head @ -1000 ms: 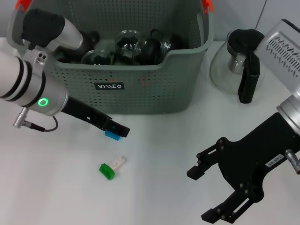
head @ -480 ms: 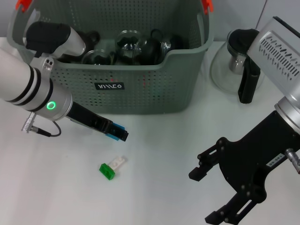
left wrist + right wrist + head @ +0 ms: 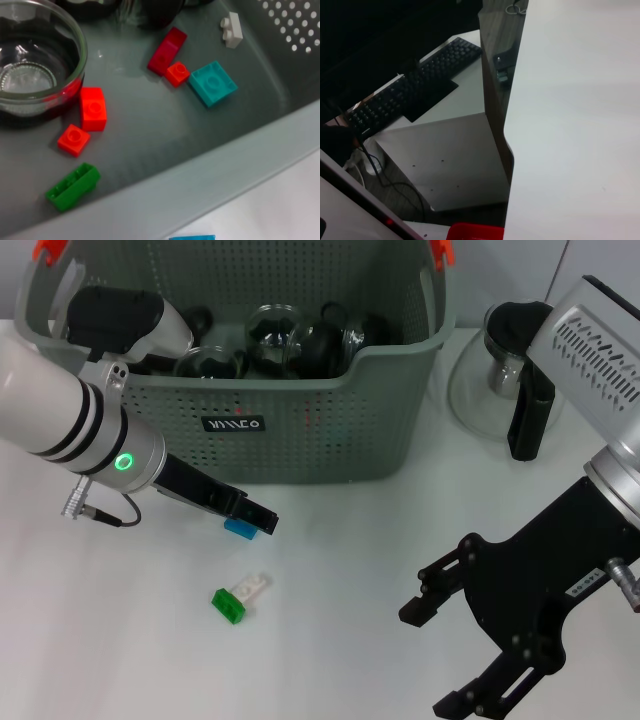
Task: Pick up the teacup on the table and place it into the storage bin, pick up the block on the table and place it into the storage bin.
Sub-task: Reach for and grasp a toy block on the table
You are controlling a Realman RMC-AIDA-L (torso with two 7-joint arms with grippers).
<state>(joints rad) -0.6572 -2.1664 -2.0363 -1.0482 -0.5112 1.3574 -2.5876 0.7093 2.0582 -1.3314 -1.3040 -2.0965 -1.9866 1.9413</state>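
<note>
A blue block [image 3: 240, 529] lay beneath the open left gripper [image 3: 252, 521], just in front of the storage bin [image 3: 300, 430] and below its black label [image 3: 234, 424], on the white table [image 3: 330, 570]. Inside the bin, glass teacups [image 3: 270, 338] and loose bricks were seen, a teal one [image 3: 212, 83] among them. Well in front of the bin, to its right, the right gripper [image 3: 450, 655] was held with its fingers spread wide and empty, while a green-and-white block [image 3: 238, 598] lay on the table in front of the bin.
</note>
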